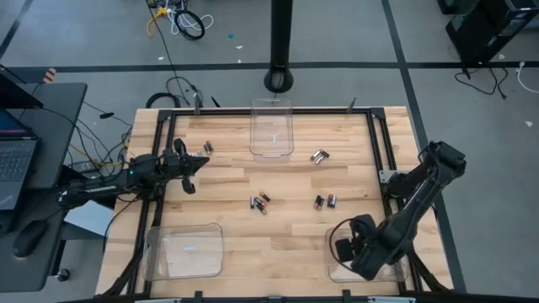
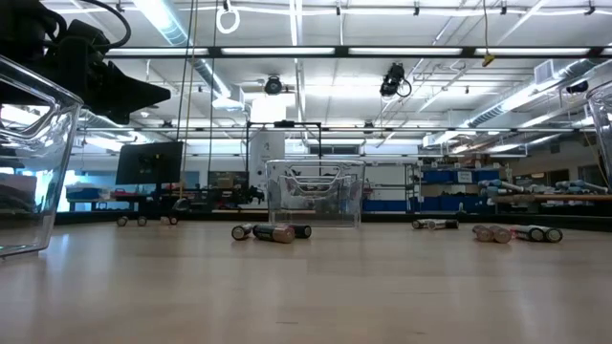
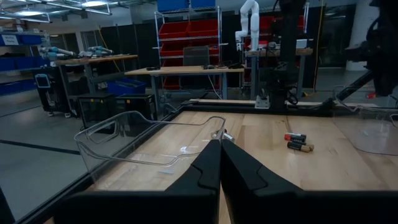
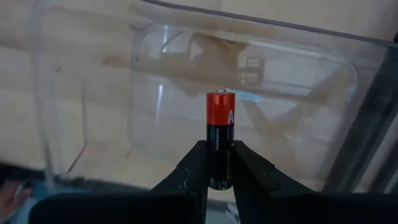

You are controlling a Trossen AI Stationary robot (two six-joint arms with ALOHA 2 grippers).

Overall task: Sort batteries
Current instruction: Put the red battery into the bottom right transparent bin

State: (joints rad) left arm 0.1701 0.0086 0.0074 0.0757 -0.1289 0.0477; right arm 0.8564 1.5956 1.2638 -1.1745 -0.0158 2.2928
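Pinching one battery (image 4: 219,138) over the lower-right bin (image 1: 337,271), right gripper (image 4: 219,169) starts sorting; loose cells (image 1: 259,202) remain mid-frame; left gripper (image 3: 220,163) pressed together, idle.

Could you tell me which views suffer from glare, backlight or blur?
Low view: bright ceiling lights leave the left gripper a dark silhouette. Right wrist view: the battery in the right gripper is sharp; the clear bin beneath is soft, with pale reflections. High view: evenly lit.

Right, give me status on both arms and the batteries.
Right gripper shut on red-and-black cylindrical battery, over near-right clear plastic bin. Left gripper shut, empty, waiting at left edge. Loose batteries mid-table. Nothing blocking.
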